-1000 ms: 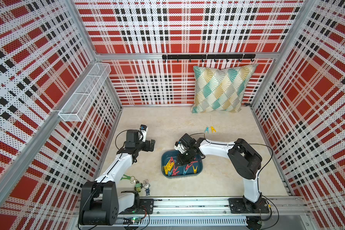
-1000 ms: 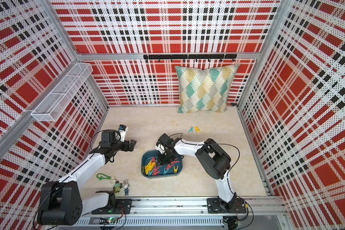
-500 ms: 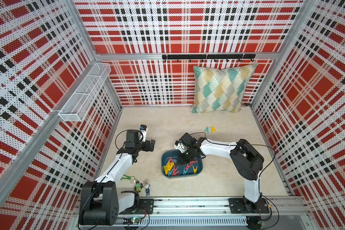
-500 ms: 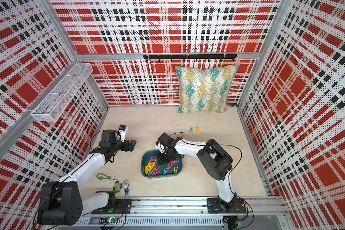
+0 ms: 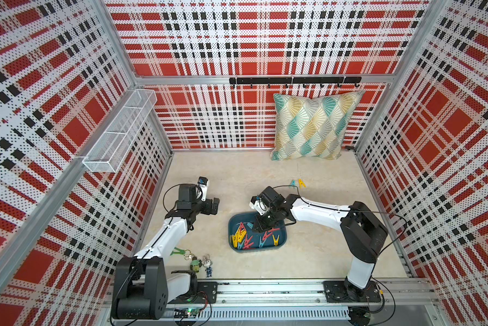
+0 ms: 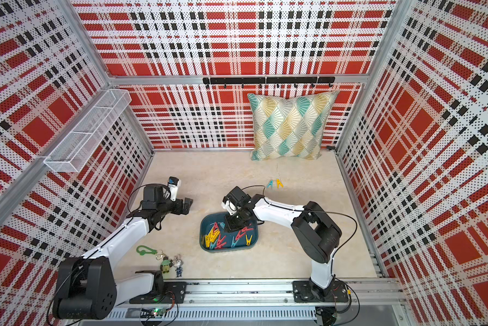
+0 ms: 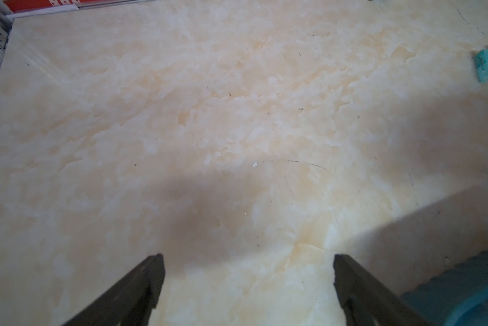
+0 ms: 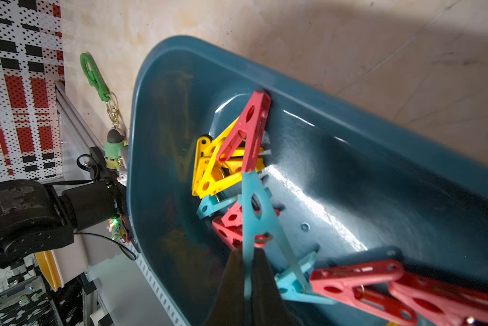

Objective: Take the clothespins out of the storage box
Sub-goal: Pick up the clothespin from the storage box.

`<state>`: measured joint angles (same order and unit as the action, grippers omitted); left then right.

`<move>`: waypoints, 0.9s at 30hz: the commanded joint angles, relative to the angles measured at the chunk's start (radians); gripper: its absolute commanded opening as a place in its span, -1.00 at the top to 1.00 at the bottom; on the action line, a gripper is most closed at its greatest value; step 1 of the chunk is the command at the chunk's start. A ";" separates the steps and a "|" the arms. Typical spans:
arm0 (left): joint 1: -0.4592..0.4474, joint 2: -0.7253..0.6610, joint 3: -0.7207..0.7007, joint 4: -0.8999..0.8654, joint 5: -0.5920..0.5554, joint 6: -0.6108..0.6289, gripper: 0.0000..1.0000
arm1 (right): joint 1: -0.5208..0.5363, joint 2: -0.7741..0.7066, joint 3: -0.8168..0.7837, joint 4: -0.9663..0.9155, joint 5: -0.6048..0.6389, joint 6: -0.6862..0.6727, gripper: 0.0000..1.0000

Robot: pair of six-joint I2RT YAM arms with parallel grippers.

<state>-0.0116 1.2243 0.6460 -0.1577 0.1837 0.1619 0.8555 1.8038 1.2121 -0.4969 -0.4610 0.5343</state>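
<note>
The dark teal storage box (image 5: 283, 245) (image 6: 202, 232) sits on the table at front centre and holds several red, yellow and teal clothespins (image 5: 240, 236) (image 6: 212, 237). My right gripper (image 5: 258, 225) (image 6: 231, 225) reaches down into the box. In the right wrist view its jaws (image 8: 247, 253) are shut on one leg of a teal clothespin (image 8: 255, 209), with the box wall (image 8: 378, 146) behind. A teal clothespin (image 5: 293, 183) and a yellow one (image 5: 301, 183) lie on the table behind the box. My left gripper (image 5: 213, 204) (image 7: 248, 261) hovers left of the box, open and holding nothing.
A green clip with keychain figurines (image 5: 178, 251) (image 6: 145, 249) lies at the front left by the rail. A patterned pillow (image 5: 313, 127) leans on the back wall under a black hook rail (image 5: 293, 80). A white wire basket (image 5: 118, 132) hangs on the left wall.
My right gripper's jaws have closed onto the teal clothespin inside the box, and the right arm shifted slightly. The left arm has not moved.
</note>
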 commanded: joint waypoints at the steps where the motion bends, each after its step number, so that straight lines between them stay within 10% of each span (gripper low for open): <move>1: 0.008 0.001 0.011 -0.005 0.013 0.005 -0.98 | 0.009 -0.081 -0.012 0.006 0.031 -0.033 0.99; 14: 0.008 0.003 0.012 -0.005 0.008 0.005 -0.99 | -0.034 -0.253 0.011 -0.089 0.220 -0.102 1.00; 27: 0.004 0.001 0.014 -0.005 0.005 0.004 -0.99 | -0.333 -0.304 0.007 -0.191 0.370 -0.107 1.00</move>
<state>-0.0116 1.2243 0.6460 -0.1577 0.1833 0.1619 0.5823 1.5196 1.2015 -0.6361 -0.1589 0.4381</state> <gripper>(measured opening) 0.992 0.091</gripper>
